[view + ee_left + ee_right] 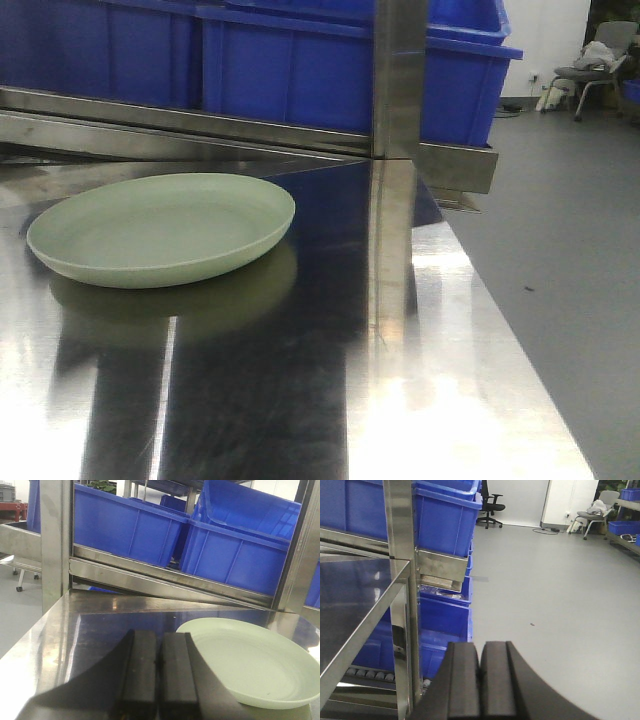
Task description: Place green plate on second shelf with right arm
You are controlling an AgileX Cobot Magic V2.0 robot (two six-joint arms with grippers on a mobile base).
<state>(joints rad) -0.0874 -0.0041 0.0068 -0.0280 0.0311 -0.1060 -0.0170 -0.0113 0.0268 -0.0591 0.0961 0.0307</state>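
The green plate (160, 228) lies flat on the steel shelf (300, 400). My right gripper (480, 667) is closed, empty, out beside the rack; my left gripper (159, 667) closed too. Placing looks finished.

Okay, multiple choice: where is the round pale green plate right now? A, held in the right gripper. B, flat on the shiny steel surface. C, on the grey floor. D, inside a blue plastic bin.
B: the round pale green plate lies flat on the shiny steel surface, with no gripper touching it.
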